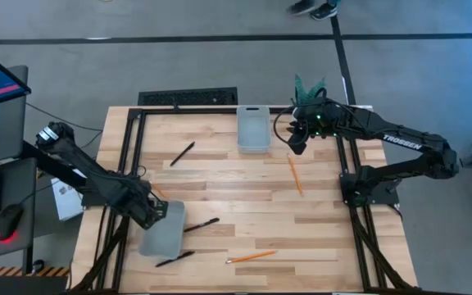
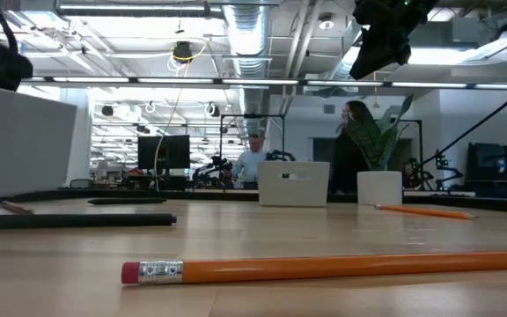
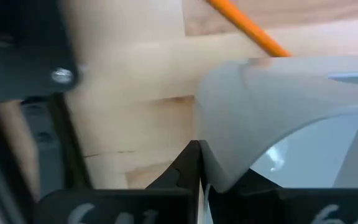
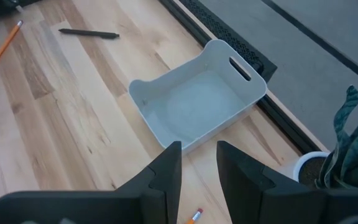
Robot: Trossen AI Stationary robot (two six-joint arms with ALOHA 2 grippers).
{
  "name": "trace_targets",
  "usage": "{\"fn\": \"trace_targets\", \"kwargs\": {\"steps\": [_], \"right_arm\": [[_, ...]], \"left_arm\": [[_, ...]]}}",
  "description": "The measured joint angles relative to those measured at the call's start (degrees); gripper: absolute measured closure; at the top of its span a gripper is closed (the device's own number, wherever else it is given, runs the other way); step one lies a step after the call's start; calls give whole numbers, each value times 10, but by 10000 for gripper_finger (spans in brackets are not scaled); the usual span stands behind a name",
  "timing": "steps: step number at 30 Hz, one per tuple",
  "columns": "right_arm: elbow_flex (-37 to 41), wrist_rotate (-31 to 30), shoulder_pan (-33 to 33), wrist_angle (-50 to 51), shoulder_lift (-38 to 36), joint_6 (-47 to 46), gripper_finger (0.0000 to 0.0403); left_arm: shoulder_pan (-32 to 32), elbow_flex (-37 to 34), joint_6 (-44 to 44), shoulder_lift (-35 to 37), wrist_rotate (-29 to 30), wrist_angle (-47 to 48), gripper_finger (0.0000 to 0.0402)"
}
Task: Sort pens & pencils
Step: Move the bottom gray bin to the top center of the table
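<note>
Wooden desk (image 1: 244,197), sorting barely begun: both trays empty. My left tool (image 1: 156,215) is clamped on the near tray's (image 1: 162,233) rim; my right tool (image 1: 296,141), fingers apart, hovers beside the far tray (image 1: 253,129). Pens (image 1: 182,153) and pencils (image 1: 295,174) lie scattered on the desk.

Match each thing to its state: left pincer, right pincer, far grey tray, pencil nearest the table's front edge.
Things:
1 left pincer
2 right pincer
3 far grey tray
4 front pencil

States:
a empty
b open, up in the air
c lying flat on the table
d shut on the near grey tray

Pairs: 1-d, 2-b, 3-a, 4-c
</note>
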State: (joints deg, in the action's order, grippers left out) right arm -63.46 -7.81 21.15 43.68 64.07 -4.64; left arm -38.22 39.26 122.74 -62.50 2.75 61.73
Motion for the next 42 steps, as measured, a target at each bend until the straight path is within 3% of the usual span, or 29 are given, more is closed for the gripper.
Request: {"fn": "trace_targets", "kwargs": {"steps": [5,10,20,31,37,42], "right_arm": [[0,0,0,0,0,6,280],[0,0,0,0,0,6,280],[0,0,0,0,0,6,280],[0,0,0,0,0,6,280],[0,0,0,0,0,6,280],[0,0,0,0,0,6,280]], "left_arm": [[16,65,-5,0,37,89,398],[63,126,-63,0,82,154,398],[258,179,-300,0,115,186,398],[545,183,-617,-1,100,-6,398],[656,183,-722,-15,46,-141,398],[721,183,-776,-69,-4,-206,398]]}}
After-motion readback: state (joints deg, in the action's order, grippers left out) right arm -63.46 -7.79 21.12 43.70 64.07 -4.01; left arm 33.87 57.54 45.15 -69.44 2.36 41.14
